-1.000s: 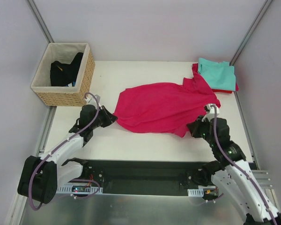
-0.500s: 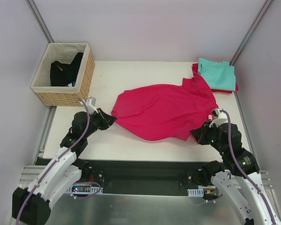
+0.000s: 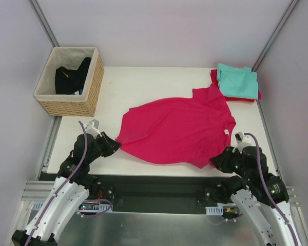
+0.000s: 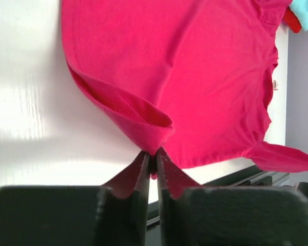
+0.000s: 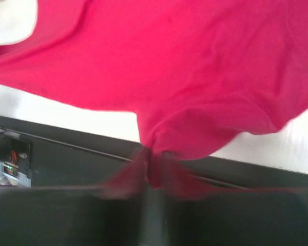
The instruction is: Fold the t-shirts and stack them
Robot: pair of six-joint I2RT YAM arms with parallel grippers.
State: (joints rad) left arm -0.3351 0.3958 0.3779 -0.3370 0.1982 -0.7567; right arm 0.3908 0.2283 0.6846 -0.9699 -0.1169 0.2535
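Nearest, at 8 o'clock, the left gripper (image 3: 114,145) is clenched on a thin corner of the pink tee (image 3: 174,130). The left wrist view shows only a small tuck of hem between the jaws, with the cloth beside it curled over on itself. At 5 o'clock the right gripper (image 3: 216,161) is pinched shut on a bunched bit of the other near corner, which sits at or past the table (image 3: 143,82) edge, above the black rail (image 3: 159,189). Both grips look shallow, so a sharp or uneven tug would likely slip one corner free and the tee would slump crooked. Drawing it further toward 6 o'clock could spill the hem over the edge onto the rail. Unless it is shaken out, the curl by the left jaws may be pressed into the fold as a crease. The tee lies spread across the table's middle, slightly rumpled and set at an angle, with its label (image 3: 227,132) toward 3 o'clock. Folding it from this angle would probably give a lopsided packet. Toward 1 o'clock a sleeve lies just beside the red tee (image 3: 214,77), which has the teal tee (image 3: 238,82) on top; whether they touch I cannot tell. A sweep that way might drag or topple that stack. The basket (image 3: 66,105) at 10 o'clock is well apart and is unlikely to be in the way.
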